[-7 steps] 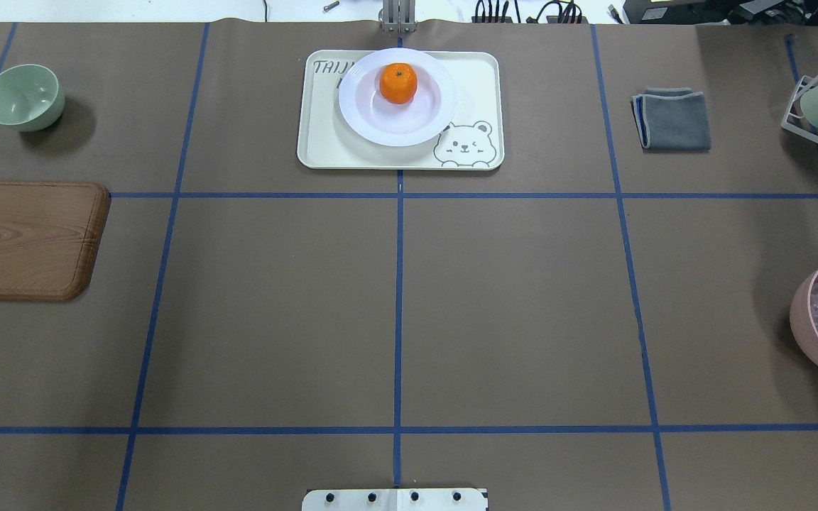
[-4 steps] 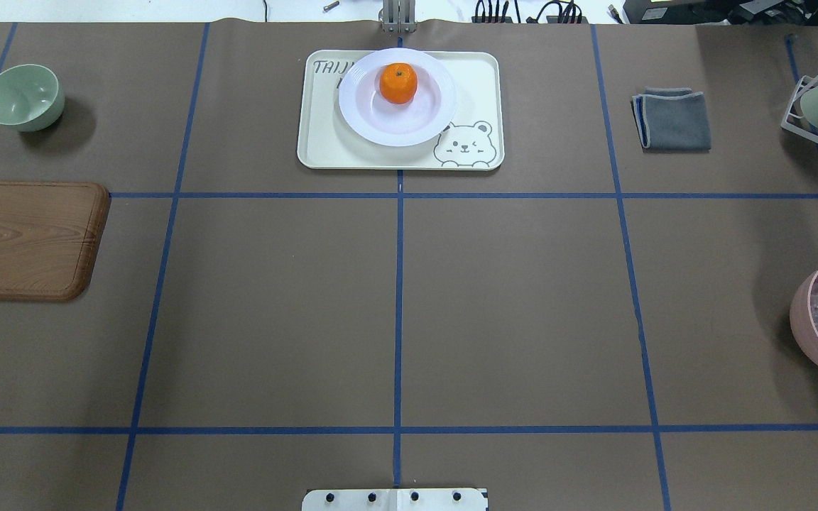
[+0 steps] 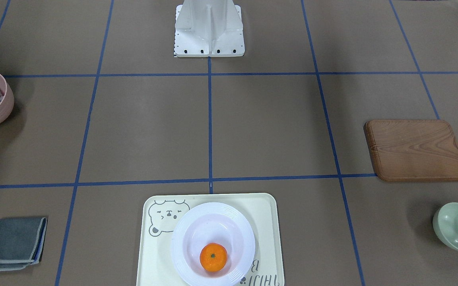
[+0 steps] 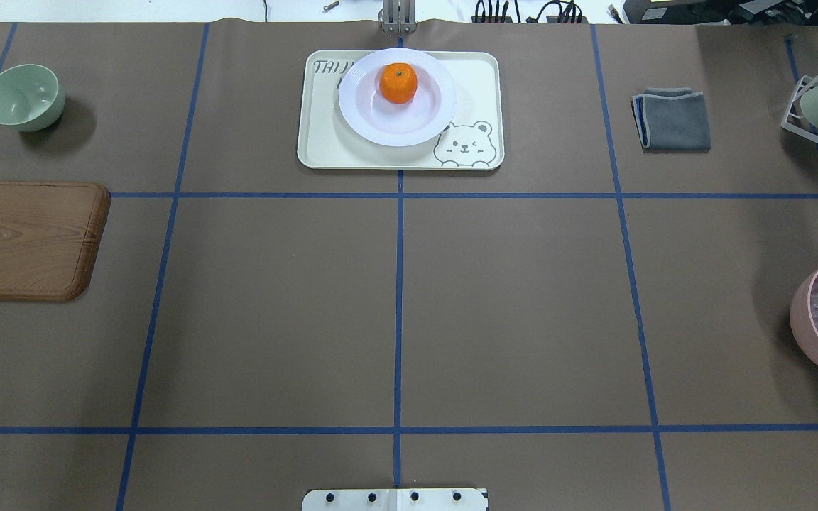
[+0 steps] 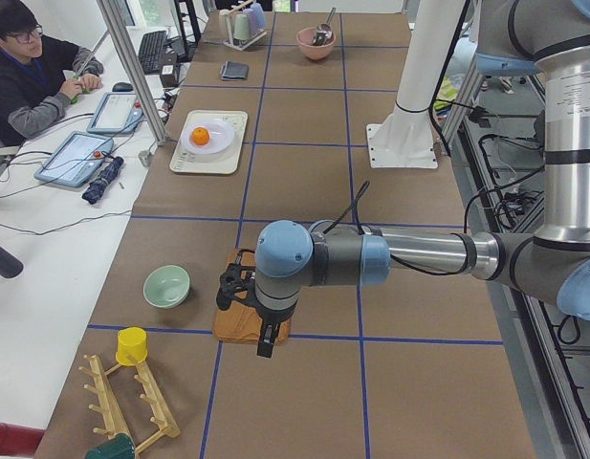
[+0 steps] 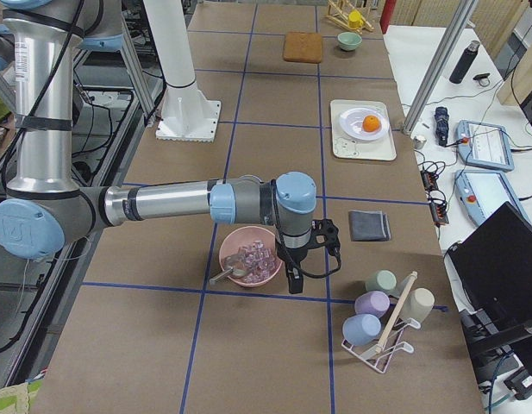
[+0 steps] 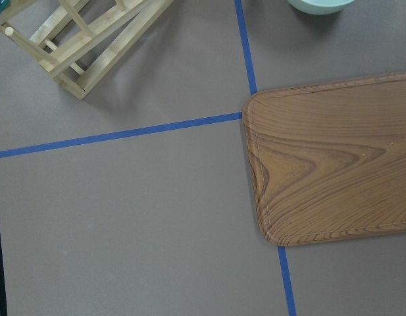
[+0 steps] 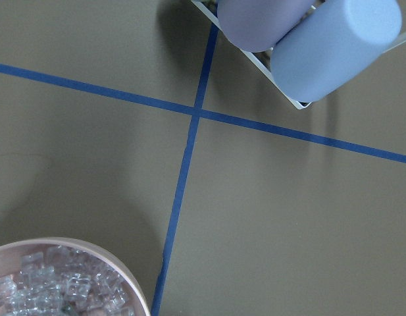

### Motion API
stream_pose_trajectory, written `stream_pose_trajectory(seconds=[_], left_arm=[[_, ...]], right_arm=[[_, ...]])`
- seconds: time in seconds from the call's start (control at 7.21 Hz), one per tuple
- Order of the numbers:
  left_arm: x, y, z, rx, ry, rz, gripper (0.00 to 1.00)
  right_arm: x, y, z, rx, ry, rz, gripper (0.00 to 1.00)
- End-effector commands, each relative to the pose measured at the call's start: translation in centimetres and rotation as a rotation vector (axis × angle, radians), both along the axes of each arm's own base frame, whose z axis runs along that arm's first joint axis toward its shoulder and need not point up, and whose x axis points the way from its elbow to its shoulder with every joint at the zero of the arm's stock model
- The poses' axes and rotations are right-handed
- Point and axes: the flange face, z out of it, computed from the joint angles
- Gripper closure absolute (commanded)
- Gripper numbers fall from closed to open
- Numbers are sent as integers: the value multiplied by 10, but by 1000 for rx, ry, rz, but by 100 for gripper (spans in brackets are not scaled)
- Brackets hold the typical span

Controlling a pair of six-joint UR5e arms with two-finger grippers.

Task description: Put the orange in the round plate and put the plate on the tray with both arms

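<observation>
Table (image 4: 522,298); plate (image 4: 395,126) apparently over tray (image 4: 480,78) lettering (image 4: 327,67)

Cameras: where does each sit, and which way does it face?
Front-facing: across the table, facing the pedestal; no arms.
Overhead: above the pedestal, down onto the tray; pedestal foot only.
Exterior left: left end; left arm by the wooden board.
Exterior right: right end; right arm by the pink bowl.
Left wrist: down on the board; no fingers.
Right wrist: down on the bowl; no fingers.
Shared: front-facing and overhead show the orange in the round plate.
</observation>
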Motion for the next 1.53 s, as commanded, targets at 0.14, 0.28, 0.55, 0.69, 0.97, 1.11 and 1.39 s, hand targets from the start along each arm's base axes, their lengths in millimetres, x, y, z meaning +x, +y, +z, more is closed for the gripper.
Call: stream_pose_trajectory(seconds=[0.14,0.28,0.55,0.69,0.97,1.11,1.39], left_arm=[[0,-1,-1,1,-1,0,1],[0,-1,-1,1,1,0,1],[0,-1,-1,2,-1,1,1],[0,-1,-1,2,1,1,1],[0,-1,-1,1,1,0,1],[0,-1,-1,1,1,0,1],[0,-1,-1,1,1,0,1]], right_arm=[[0,0,-1,2,-2,0,0],[0,0,-1,2,-2,0,0],[0,0,-2,2,-6,0,0],[-2,0,-3,4,-28,-1,0],[-3,0,-2,1,-32,-1,0],[-3,0,-2,1,-32,-1,0],[-3,0,-2,1,-32,-1,0]])
